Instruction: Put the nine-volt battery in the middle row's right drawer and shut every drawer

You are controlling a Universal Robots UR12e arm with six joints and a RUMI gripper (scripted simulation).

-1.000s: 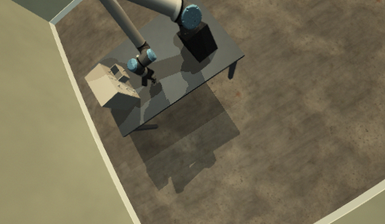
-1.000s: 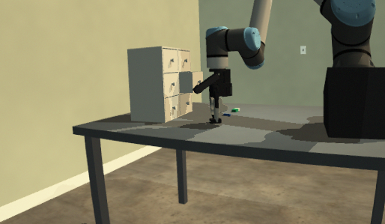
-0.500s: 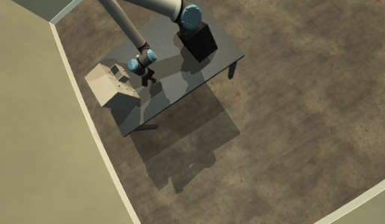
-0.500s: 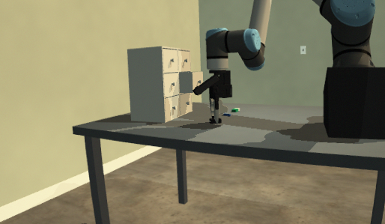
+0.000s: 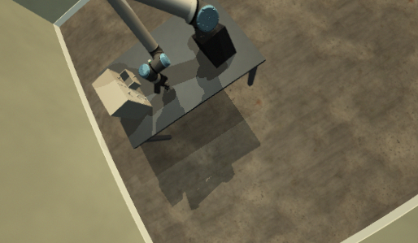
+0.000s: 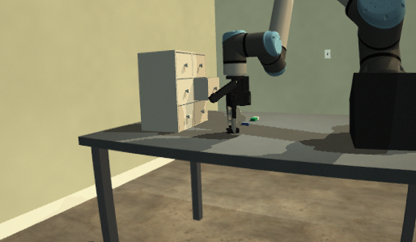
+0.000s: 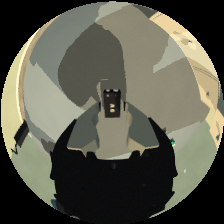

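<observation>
The nine-volt battery (image 6: 229, 130) (image 7: 112, 99), a dark block with light marks, lies on the table between the fingertips. My gripper (image 5: 166, 87) (image 6: 232, 129) (image 7: 112, 102) points down, low at the table. Its fingers are partly open, one on each side of the battery, with a narrow gap on both sides in the wrist view. The chest (image 5: 111, 93) (image 6: 159, 91) (image 7: 200, 75) stands upright with three rows of two drawers. Its right middle drawer (image 5: 133, 83) (image 6: 213, 87) is pulled out; its inside is hidden in the exterior view. The other drawers look shut.
A green item (image 6: 254, 119) (image 7: 173, 143) and a blue item (image 6: 244, 124) (image 7: 164, 131) lie on the table behind the gripper. The black robot base (image 5: 215, 48) (image 6: 382, 111) stands farther along the table (image 6: 259, 145). In the exterior view the bar on the gripper's side appears close to the open drawer.
</observation>
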